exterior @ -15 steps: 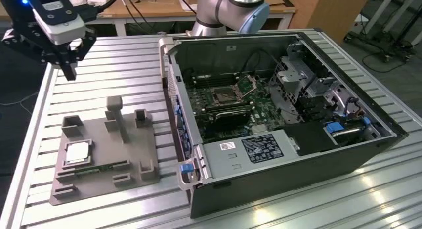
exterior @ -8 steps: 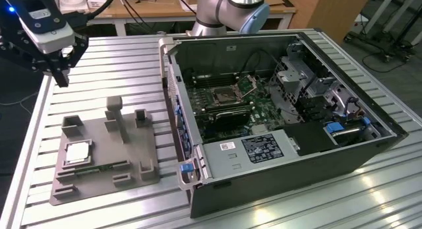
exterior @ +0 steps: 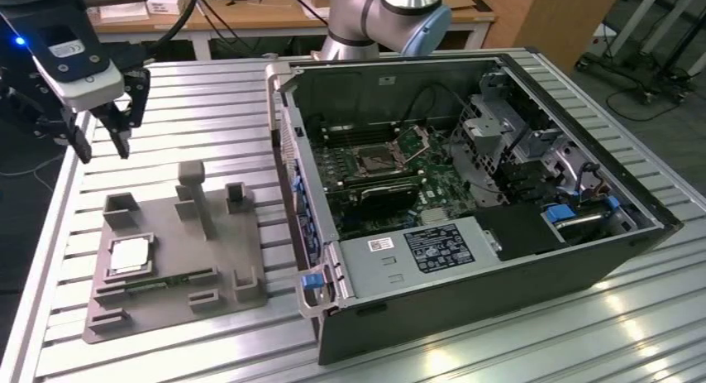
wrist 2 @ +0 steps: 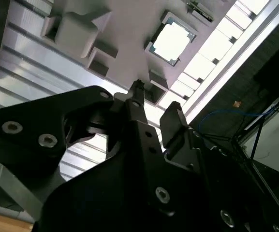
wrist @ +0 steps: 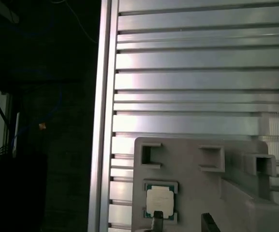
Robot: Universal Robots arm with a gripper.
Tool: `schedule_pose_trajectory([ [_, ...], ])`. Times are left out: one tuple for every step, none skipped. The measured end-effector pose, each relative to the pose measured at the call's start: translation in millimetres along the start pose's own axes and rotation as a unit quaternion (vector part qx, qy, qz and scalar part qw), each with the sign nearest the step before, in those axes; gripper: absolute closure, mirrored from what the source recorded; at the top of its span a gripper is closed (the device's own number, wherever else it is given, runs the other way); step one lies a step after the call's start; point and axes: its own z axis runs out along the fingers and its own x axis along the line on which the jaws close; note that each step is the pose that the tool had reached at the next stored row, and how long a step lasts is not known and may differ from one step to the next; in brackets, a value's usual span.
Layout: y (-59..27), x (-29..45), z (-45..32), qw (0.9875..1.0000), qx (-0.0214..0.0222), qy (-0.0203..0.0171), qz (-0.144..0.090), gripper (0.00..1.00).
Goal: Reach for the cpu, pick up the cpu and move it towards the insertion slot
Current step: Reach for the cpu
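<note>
The gripper (exterior: 102,145) is at the upper left of the exterior view. Its fingers are spread apart with nothing between them, and it touches nothing. It hangs over the slatted table (exterior: 188,102), near the table's edge on the exterior view's left. A blue light (exterior: 19,41) is lit on its housing. The small sticker (exterior: 66,48) on the dark housing has print too small to make out.

The cpu (exterior: 129,255) is at lower left, lying flat in a pocket of the grey tray (exterior: 237,251), well below the gripper in the frame and apart from it. In the second wrist view the fingertips (wrist 2: 137,89) are clear of the cpu (wrist 2: 172,41). In the first wrist view the cpu (wrist: 159,200) is seated in the tray (wrist: 192,164).

From centre to right, the open computer case (exterior: 464,308) lies on its side with the motherboard (exterior: 441,180) facing up. The insertion slot (exterior: 375,158) is in the upper middle of the board with its plate tilted up, well apart from the cpu and the gripper. A metal box (exterior: 369,267) at lower centre carries a black label (exterior: 438,246) with white print, and a white sticker (exterior: 381,244) just beside it.
</note>
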Motion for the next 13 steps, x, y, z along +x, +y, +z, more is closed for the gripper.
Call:
schedule_pose_trajectory([
  [0.0, 2.4, 1.8, 1.0, 0.0, 0.0, 0.0, 0.53],
  [0.0, 5.5, 3.6, 1.0, 0.0, 0.0, 0.0, 0.53],
  [0.0, 9.1, 5.6, 1.0, 0.0, -0.0001, 0.0, 0.47],
  [-0.1, 11.8, 7.4, 1.0, 0.0, -0.0001, 0.0, 0.47],
  [-0.7, 13.9, 9.2, 1.0, 0.0, -0.0001, 0.0, 0.42],
  [-2.3, 15.1, 10.8, 1.0, 0.0, 0.0, 0.0, 0.36],
  [-4.4, 15.5, 12.7, 1.0, 0.0, -0.0001, 0.0, 0.36],
  [-6.5, 15.7, 14.4, 1.0, -0.0001, -0.0001, 0.0, 0.3],
  [-8.5, 15.8, 16.3, 1.0, 0.0, -0.0001, 0.0, 0.24],
  [-9.8, 16.1, 18.1, 1.0, 0.0, -0.0001, 0.0, 0.24],
  [-10.5, 16.7, 19.9, 1.0, -0.0001, -0.0002, 0.0, 0.24],
  [-11.0, 17.6, 21.6, 1.0, -0.0001, -0.0001, 0.001, 0.18],
  [-11.6, 18.5, 23.3, 1.0, 0.0, -0.0001, 0.002, 0.18],
])
